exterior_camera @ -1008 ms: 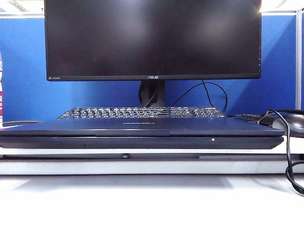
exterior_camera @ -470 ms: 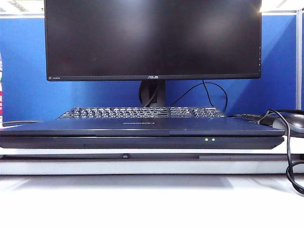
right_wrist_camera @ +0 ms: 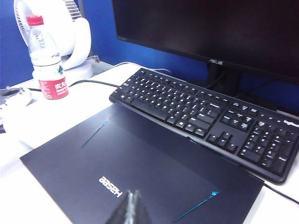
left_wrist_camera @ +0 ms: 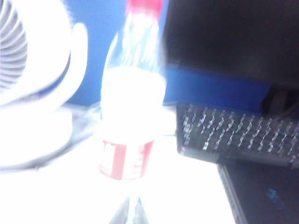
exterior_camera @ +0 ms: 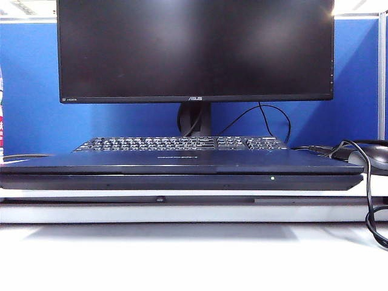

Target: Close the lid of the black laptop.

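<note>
the lid (right_wrist_camera: 140, 172) lies flat on the black laptop (exterior_camera: 182, 182), so closing looks finished. your right gripper (right_wrist_camera: 130, 209) hangs above it, fingers together and empty; your left gripper (left_wrist_camera: 132, 212) off beside it is too blurred to read.

**Three cameras facing the desk**

The exterior view is looking level and close at the black laptop (exterior_camera: 182, 173). The right wrist view is gazing down over the lid (right_wrist_camera: 140, 172), keyboard (right_wrist_camera: 205, 119) at 1 o'clock. The blurred left wrist view is sharing that keyboard (left_wrist_camera: 233, 135) and bottle (left_wrist_camera: 131, 102).

Shut lid (right_wrist_camera: 140, 172) lies bare beneath the right hand (right_wrist_camera: 132, 205); keyboard (right_wrist_camera: 205, 116) crowds behind.
</note>
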